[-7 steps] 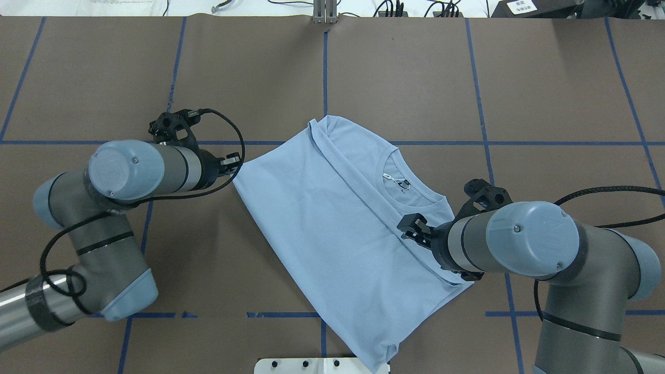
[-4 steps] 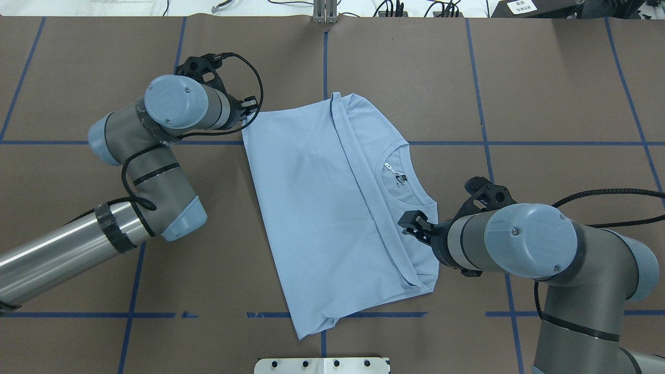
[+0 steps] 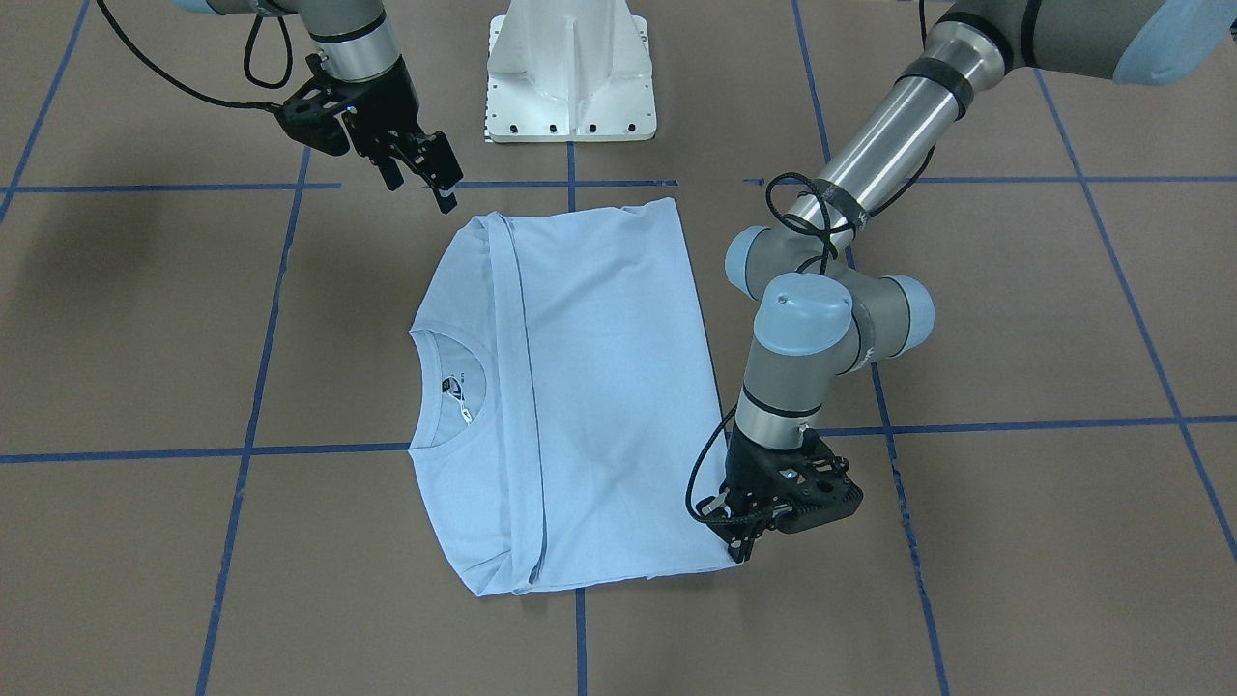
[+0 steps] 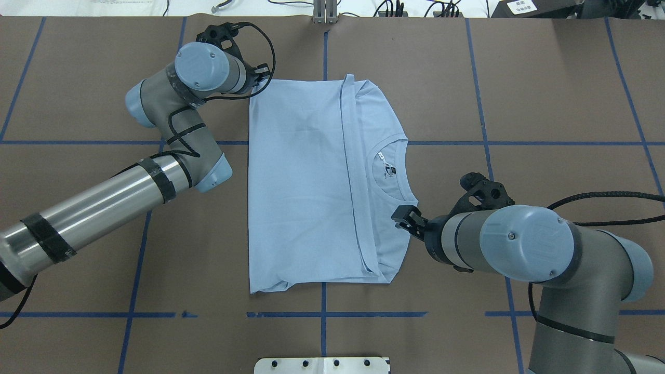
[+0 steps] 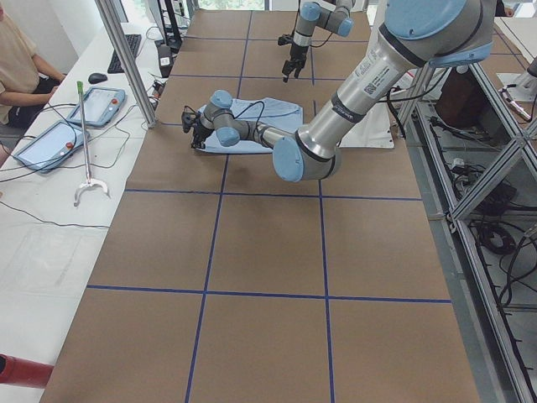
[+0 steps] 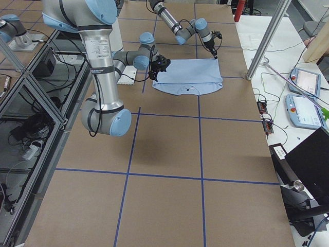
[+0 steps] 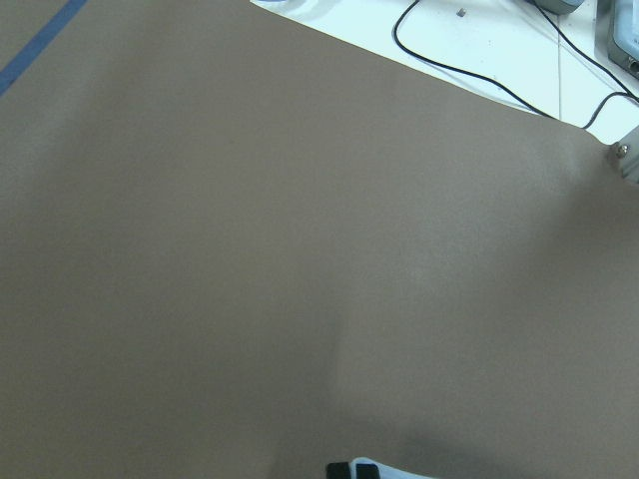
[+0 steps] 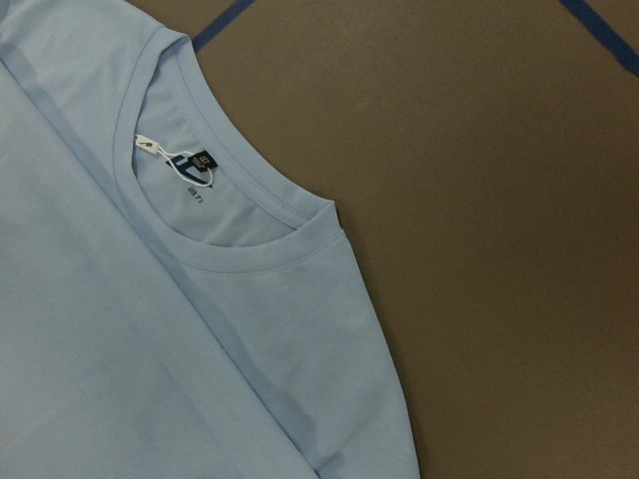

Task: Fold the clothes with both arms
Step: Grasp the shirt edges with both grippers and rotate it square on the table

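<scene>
On the desk (image 4: pixel 467 78), T-shirt (image 4: pixel 296 182): smooth light-blue rectangle, ribbed collar.
Left claw (image 3: pixel 736 547): grasping its far corner, tips barely visible.
Right claw (image 3: pixel 422 182): released.

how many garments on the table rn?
1: a light blue short-sleeved T-shirt, partly folded, flat mid-table, one corner at the left black two-finger hand. Anything under it would be hidden.

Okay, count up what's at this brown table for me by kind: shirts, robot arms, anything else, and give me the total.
Light blue T-shirt: 1
Robot arms: 2 (left arm, right arm)
White pedestal base: 1
Total: 4
</scene>
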Available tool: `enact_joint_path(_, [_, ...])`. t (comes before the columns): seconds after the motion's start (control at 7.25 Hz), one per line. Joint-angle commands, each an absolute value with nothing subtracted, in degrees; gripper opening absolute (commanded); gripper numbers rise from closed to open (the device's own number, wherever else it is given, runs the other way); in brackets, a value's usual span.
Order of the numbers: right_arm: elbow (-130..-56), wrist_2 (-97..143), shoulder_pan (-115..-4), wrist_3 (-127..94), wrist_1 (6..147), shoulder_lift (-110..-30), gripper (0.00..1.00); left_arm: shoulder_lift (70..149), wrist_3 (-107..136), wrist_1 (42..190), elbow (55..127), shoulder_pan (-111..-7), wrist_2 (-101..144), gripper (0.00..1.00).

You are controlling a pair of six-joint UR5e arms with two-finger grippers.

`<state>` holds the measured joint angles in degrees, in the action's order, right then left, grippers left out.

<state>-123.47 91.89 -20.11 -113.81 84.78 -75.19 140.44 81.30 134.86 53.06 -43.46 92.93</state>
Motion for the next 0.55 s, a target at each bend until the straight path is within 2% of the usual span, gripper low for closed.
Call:
enact_joint_path(0.0, [-121.6,88.5,-18.3,-112.9,84.6,-73.3,1.00,143.0,81.3,135.8,50.1,-43.6,92.8,0.20])
enact_joint_path(0.14, [-118.5,87.5,-18.3,-111.6,83.9,-69.2,1.00,142.8,81.5,135.8,50.1,-43.9,92.9,0.39])
enact_joint_path(0.28, [-117.9,85.0,-16.9,-111.4,83.8,-67.9,1.00,141.6,82.3,135.6,52.8,-43.9,93.4,0.40])
enact_joint_path(0.41, [-115.7,85.6,-16.4,-110.0,85.2,-65.5,1.00,137.3,82.4,135.5,58.4,-43.7,94.7,0.40])
